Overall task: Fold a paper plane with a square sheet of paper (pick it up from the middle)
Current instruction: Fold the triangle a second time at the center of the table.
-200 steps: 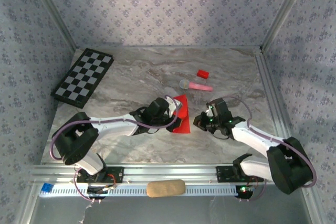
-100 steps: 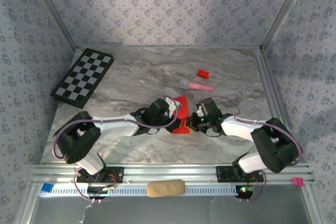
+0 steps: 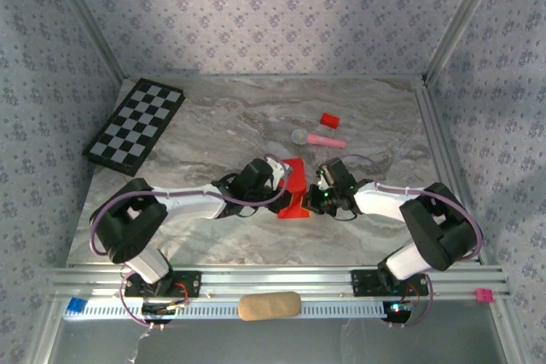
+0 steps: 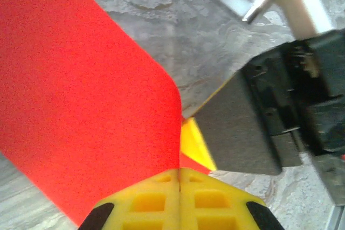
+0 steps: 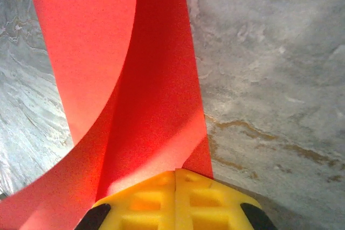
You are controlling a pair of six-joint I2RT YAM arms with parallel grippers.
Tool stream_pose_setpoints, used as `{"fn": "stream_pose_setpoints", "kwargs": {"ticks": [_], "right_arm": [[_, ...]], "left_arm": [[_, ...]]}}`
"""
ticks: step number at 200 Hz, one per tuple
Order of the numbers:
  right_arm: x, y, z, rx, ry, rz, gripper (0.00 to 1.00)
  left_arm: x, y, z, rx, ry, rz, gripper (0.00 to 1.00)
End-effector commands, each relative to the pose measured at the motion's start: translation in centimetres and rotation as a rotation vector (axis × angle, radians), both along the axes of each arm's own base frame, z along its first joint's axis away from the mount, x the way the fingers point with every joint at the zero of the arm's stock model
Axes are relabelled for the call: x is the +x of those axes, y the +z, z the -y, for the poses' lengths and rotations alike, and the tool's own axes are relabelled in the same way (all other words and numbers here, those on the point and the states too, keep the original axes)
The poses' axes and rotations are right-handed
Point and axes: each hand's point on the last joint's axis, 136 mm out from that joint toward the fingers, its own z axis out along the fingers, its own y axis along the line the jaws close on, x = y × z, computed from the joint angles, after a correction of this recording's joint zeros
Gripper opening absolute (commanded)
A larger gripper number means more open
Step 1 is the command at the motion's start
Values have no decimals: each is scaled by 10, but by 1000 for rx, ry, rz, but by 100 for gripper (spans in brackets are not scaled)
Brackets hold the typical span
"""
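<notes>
Left gripper is fully closed, pinching the square sheet of paper. The sheet runs out ahead of its fingertips and off to their left, bowed up off the marble table. Right gripper is clamped shut on the same sheet, with red paper fanning forward from its tips and curling over on their left. The two grippers face each other almost tip to tip. Probably two close pinches so the sheet lifts from the middle and its halves come together for a centre crease. No plane shape yet, so likely an early fold.
</notes>
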Motion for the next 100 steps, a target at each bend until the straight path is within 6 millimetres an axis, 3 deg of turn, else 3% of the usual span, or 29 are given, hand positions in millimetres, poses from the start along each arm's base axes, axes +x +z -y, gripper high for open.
{"fn": "stream_pose_setpoints", "kwargs": {"ticks": [1, 100], "right_arm": [[-20, -21, 24, -107, 13, -73, 0], [-16, -15, 23, -113, 49, -69, 0]], "left_arm": [[2, -3, 4, -15, -10, -37, 0], [19, -20, -10, 72, 42, 7, 0]]}}
